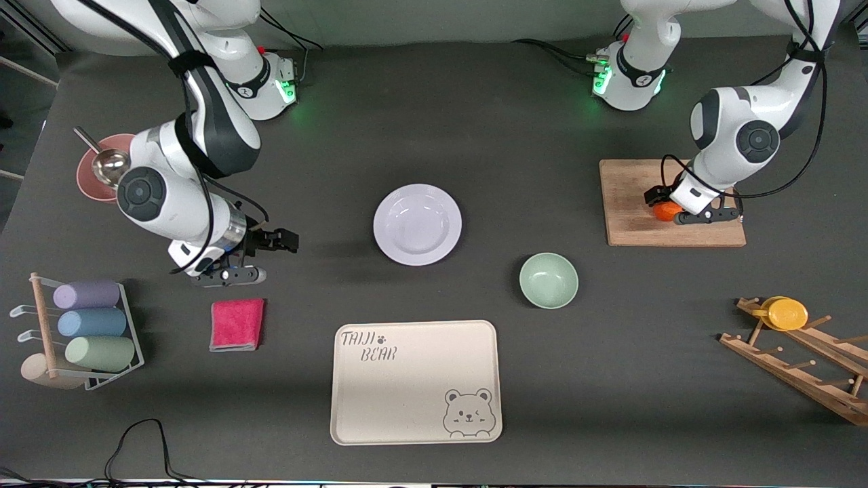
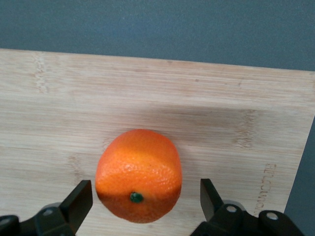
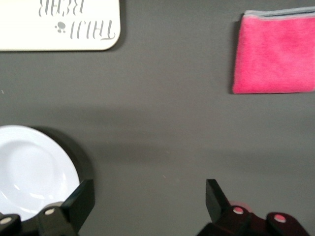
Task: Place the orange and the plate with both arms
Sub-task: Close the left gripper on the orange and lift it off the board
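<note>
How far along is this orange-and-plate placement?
Early. Nothing is placed yet. The left gripper is open around the orange, which sits on the cutting board. The right gripper, open, hangs over bare table beside the untouched plate. Both lifts remain.

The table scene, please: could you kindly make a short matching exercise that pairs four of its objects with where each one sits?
Things:
1. small round orange
2. glossy white plate
3. folded pink cloth
4. yellow mug

Places:
A. on the wooden peg rack
B. on the wooden cutting board, between the open left gripper fingers
C. mid-table, on bare mat
D. beside the roll rack

Pairs: 1-B, 2-C, 3-D, 4-A
</note>
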`<state>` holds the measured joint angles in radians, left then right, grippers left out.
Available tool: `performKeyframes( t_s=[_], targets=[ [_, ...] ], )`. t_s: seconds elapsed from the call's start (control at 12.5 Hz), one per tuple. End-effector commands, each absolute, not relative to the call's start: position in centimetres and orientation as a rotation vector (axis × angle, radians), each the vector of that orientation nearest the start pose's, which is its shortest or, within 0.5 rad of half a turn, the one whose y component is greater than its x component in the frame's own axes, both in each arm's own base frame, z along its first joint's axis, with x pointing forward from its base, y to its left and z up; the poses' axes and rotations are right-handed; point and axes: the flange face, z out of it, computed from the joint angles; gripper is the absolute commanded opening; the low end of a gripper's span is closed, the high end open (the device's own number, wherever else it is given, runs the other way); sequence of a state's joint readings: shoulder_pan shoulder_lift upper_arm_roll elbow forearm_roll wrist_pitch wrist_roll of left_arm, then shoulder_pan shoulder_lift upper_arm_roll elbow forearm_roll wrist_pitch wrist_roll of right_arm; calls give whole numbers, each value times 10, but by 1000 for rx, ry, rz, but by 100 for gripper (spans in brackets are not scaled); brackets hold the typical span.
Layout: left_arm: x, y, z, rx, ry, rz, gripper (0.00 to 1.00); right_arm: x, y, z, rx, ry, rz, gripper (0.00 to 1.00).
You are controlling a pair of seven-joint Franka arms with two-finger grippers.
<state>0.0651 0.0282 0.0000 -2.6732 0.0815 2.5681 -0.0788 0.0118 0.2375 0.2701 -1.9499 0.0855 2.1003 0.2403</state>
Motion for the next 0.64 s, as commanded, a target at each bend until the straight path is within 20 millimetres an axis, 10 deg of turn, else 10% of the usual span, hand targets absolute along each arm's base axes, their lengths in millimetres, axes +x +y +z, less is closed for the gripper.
performKeyframes(
  t_s=[0.0,0.56],
  targets=[
    [404,33,212,-3093,-124,195,0,574,172,350,-2951,125,179,100],
    [413,31,243,-3092,-71,137,0,582,189,312,-2803,151,80,100]
  ],
)
